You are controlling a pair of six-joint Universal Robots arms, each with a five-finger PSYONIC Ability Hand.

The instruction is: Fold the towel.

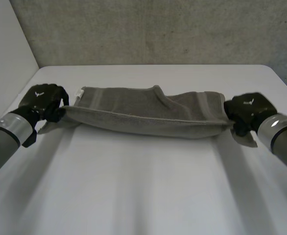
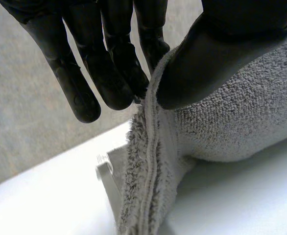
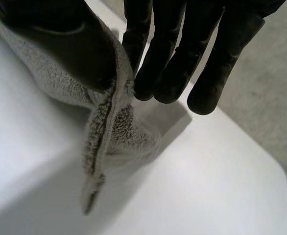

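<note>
A grey towel (image 1: 148, 115) hangs stretched between my two hands above the white table (image 1: 143, 196), its far part lying on the table behind. My left hand (image 1: 44, 100) pinches the towel's left end; in the left wrist view the thumb (image 2: 212, 58) presses the hemmed edge of the towel (image 2: 222, 122) against the fingers (image 2: 114, 78). My right hand (image 1: 245, 111) pinches the right end; in the right wrist view its thumb (image 3: 70, 44) clamps the towel (image 3: 104, 127) against the fingers (image 3: 173, 63), and a corner dangles below.
A white label (image 2: 107, 176) sticks out from the towel's edge near my left hand. The table's far edge (image 1: 153, 65) meets a grey wall. Bare tabletop lies in front of the towel.
</note>
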